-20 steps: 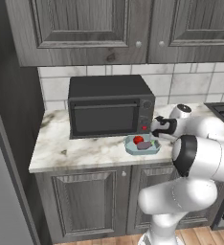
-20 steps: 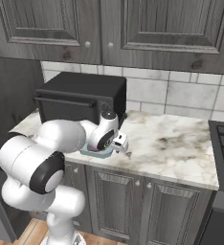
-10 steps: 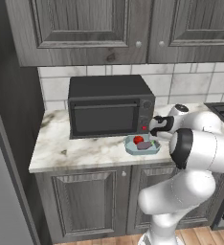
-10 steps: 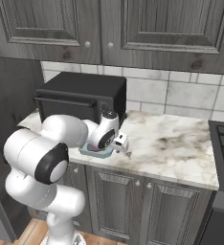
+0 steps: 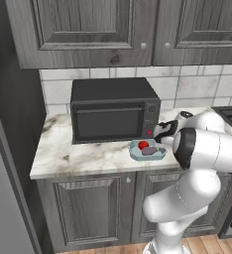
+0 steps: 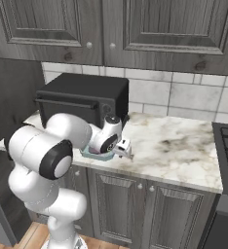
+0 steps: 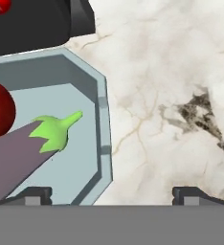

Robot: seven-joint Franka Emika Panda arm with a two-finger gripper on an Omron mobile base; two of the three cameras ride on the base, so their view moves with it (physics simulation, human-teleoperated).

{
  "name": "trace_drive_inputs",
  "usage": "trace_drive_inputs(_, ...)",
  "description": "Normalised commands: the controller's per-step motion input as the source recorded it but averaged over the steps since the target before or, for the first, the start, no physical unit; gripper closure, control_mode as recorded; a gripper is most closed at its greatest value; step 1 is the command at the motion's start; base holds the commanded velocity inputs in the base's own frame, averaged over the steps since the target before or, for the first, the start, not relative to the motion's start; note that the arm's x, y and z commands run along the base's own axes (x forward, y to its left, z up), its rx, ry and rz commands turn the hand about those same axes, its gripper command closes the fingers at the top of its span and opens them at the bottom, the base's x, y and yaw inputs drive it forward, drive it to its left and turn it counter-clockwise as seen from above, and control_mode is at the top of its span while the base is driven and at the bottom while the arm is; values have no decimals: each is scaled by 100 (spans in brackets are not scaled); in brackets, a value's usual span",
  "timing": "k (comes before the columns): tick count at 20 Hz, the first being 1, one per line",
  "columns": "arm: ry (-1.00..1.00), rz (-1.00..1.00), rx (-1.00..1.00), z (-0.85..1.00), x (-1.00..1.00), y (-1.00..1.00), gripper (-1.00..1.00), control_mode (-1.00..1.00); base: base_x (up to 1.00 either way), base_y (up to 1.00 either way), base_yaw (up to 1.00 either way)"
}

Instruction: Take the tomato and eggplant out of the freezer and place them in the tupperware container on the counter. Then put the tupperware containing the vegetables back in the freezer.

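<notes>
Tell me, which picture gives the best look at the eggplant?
The hand view: the eggplant lies close up in the tupperware container, green stem clear. The left base view shows it as a small purple lump beside the tomato.

Dark grey panelled cabinets (image 5: 83, 32), white tiled wall (image 6: 184, 95), wood floor (image 5: 207, 245)

My arm folds forward at the elbow and reaches down over the counter (image 6: 174, 146), wrist bent low. My gripper (image 7: 112, 192) hangs just above the counter's surface with its jaws spread wide and nothing between them, one fingertip (image 7: 32, 195) at each side.
</notes>
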Motion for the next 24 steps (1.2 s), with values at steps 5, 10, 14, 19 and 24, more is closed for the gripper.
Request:
trace_drive_inputs(5, 0, -1, 0, -15, 9, -3, -100, -100, 0, 0, 0)
trace_drive_inputs(10, 0, 0, 0, -9, 20, 0, -100, -100, 0, 0, 0)
trace_drive_inputs(14, 0, 0, 0, -8, 14, 0, -100, -100, 0, 0, 0)
trace_drive_inputs(19, 1, 0, 0, -12, 1, 2, 100, -100, 0, 0, 0)
trace_drive_inputs(24, 1, 0, 0, -16, -1, 0, 100, -100, 0, 0, 0)
